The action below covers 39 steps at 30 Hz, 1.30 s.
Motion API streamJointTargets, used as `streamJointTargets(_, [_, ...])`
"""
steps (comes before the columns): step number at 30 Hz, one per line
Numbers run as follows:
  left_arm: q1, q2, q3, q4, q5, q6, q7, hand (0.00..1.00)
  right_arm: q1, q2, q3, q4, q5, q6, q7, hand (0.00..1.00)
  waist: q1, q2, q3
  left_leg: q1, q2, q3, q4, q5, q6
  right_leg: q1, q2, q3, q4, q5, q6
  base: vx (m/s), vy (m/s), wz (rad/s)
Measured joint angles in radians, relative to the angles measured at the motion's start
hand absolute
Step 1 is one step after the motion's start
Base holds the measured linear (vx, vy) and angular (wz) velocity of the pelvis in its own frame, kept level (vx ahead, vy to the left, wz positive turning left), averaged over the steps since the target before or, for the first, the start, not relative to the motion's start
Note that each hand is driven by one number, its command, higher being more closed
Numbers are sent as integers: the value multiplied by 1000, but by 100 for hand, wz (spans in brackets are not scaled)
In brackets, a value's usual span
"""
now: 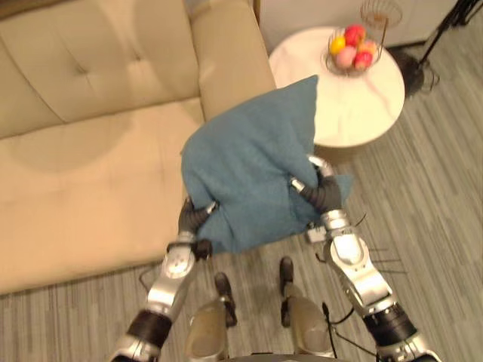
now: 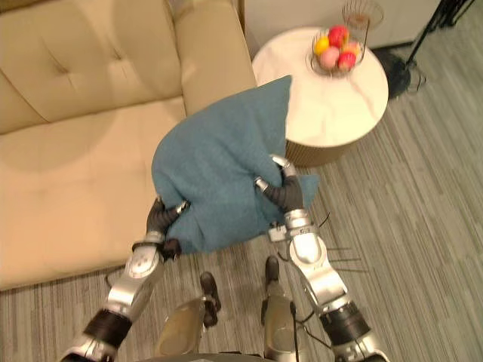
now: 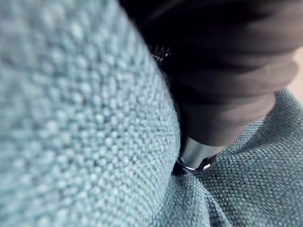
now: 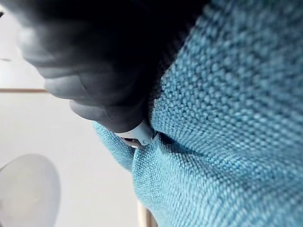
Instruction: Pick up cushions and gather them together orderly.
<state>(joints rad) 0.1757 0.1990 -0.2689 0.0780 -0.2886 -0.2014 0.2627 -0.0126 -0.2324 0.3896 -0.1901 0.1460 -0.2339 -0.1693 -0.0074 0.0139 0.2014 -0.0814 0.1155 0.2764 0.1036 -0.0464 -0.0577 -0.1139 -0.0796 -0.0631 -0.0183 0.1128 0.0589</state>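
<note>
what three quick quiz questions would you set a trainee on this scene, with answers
1. True or false: the blue cushion lies flat on the sofa.
2. What stands on the round table? A) a lamp B) a wire basket of fruit C) a stack of books
3. Short answer: which hands grip the cushion?

Key
1. False: it is held up in front of the sofa.
2. B
3. Both: the left hand at its lower corner and the right hand on its other side, fingers curled into the cloth.
</note>
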Motion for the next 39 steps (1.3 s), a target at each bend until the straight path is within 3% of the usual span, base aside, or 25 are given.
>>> streamJointTargets(4, [38, 0, 11, -42, 11, -19, 0, 100, 0, 20, 22, -5, 0, -36, 12, 100, 26, -10, -19, -4, -11, 26, 15, 1, 1, -25, -11, 30, 27, 3, 4, -62, 42, -13])
streamJointTargets(6, [36, 0, 35, -50, 17, -25, 0, 100, -14, 28, 37, -5, 0, -38, 12, 100, 22, -12, -20, -66, -6, 22, 74, -10, 17, -76, -20, 35, 74, 3, 5, -142, 62, -3])
streamJointTargets(7, [26, 1, 45, -51, 18, -25, 0, 100, -22, 28, 41, -4, 0, -38, 12, 100, 23, -12, -20, -96, 4, 20, 100, -6, 26, -102, -20, 54, 92, 8, 28, -137, 60, 32])
streamJointTargets(8, [7, 2, 47, -49, 21, -24, 0, 100, -26, 27, 41, 11, 0, -45, 11, 100, 16, -11, -19, -121, 7, -3, 120, 1, 42, -137, -24, 101, 235, -93, 40, -122, 41, 71])
streamJointTargets(9, [-4, 1, 46, -49, 25, -22, 0, 100, -27, 26, 40, 32, 0, -49, 10, 100, 11, -11, -18, -130, 4, -43, 142, 5, 47, -150, -28, 121, 397, -193, 17, -98, -28, 94])
streamJointTargets(10, [-5, 2, 48, -49, 25, -22, 0, 100, -27, 27, 40, 47, 0, -50, 10, 100, 14, -11, -19, -130, 2, -69, 156, 5, 47, -146, -29, 132, 494, -242, 18, -68, -87, 126])
streamJointTargets(11, [-1, 6, 53, -48, 25, -22, 0, 100, -27, 26, 39, 70, 1, -55, 10, 100, 22, -15, -19, -133, -9, -134, 179, 11, 39, -101, -26, 159, 626, -310, 45, -73, -119, 113])
streamJointTargets(13, [-1, 7, 69, -52, 25, -23, 0, 100, -48, 29, 40, 92, 1, -67, 10, 100, 38, -29, -30, -181, -27, -197, 188, 43, 23, -62, -20, 173, 602, -381, 26, -191, -262, 112])
streamJointTargets(15, [-3, 1, 81, -81, 25, -26, 0, 100, -92, 18, 40, 96, 2, -71, 10, 100, 52, -7, -40, -277, -15, -281, 127, 129, 3, -65, 16, 127, 462, -432, 12, -259, -280, 97])
streamJointTargets(17, [0, -25, 80, -82, 24, -24, 0, 100, -117, -2, 35, 129, 4, -75, 10, 100, 50, 41, -31, -299, 28, -324, 7, 174, 19, -97, 72, 53, 439, -381, -26, -375, -293, 100])
streamJointTargets(19, [-1, -33, 66, -82, 23, -10, -2, 100, -106, -4, -2, 180, 6, -68, 10, 100, 43, 33, -26, -286, 53, -242, -66, 104, 61, -97, 56, -26, 428, -357, -61, -367, -223, 117])
streamJointTargets(21, [-2, -34, 31, -82, 23, -10, -18, 100, -99, -5, -61, 232, 9, -58, 10, 100, 39, 9, -15, -301, 44, -133, 40, 80, 64, -97, 0, -95, 421, -348, -88, -282, -103, 113])
streamJointTargets(22, [-2, -37, 10, -82, 24, -10, -34, 100, -80, -8, -87, 240, 9, -49, 9, 100, 18, -1, -16, -301, 18, -72, 148, 78, 67, -83, -40, -138, 387, -323, -88, -295, -128, 127])
streamJointTargets(23, [-3, -39, -1, -82, 24, -10, -49, 100, -58, -15, -100, 239, 9, -47, 9, 100, 10, -2, -17, -269, 21, -19, 235, 62, 69, -74, -58, -160, 339, -286, -87, -196, -69, 100])
streamJointTargets(25, [-3, -39, -3, -81, 24, -10, -60, 100, -34, -20, -102, 236, 8, -42, 9, 100, 4, 8, -22, -176, 29, 18, 254, 0, 36, -66, -59, -177, 273, -244, -87, -168, 34, 51])
streamJointTargets(26, [-2, -40, -4, -79, 24, -10, -67, 100, -26, -20, -105, 231, 8, -42, 9, 100, -6, 24, -32, -88, 26, 24, 166, -20, 2, -65, -48, -186, 240, -223, -67, -127, 73, 44])
streamJointTargets(28, [-6, -37, -6, -75, 24, -11, -68, 100, -22, -11, -113, 224, 4, -38, 9, 100, -7, 38, -44, -20, 22, 19, 10, -19, -14, -66, -30, -188, 194, -186, -48, -77, 110, 23])
streamJointTargets(29, [-2, -34, -4, -68, 23, -11, -68, 100, -17, 8, -115, 215, -1, -30, 9, 100, 3, 23, -52, -35, 14, 24, 19, -10, -10, -55, -30, -179, 148, -134, -38, -59, 120, 6])
streamJointTargets(32, [2, -34, -3, -68, 23, -11, -68, 100, -17, 18, -115, 211, -2, -28, 9, 100, 24, 23, -54, -57, 7, 23, 86, -40, 15, -22, -41, -182, 99, -92, -20, -54, 134, 5])
streamJointTargets(36, [3, -34, 5, -69, 23, -16, -69, 100, -17, 29, -115, 186, -2, -27, 11, 100, 26, 21, -58, -94, 7, 21, 151, -83, 31, -15, -46, -181, 64, -72, -13, -69, 86, -2])
streamJointTargets(39, [8, -34, 14, -72, 25, -16, -86, 100, -17, 30, -114, 181, -2, -25, 13, 100, 27, 22, -58, -122, 6, 18, 224, -149, 35, -37, -59, -173, 118, -108, 5, -40, 103, -9])
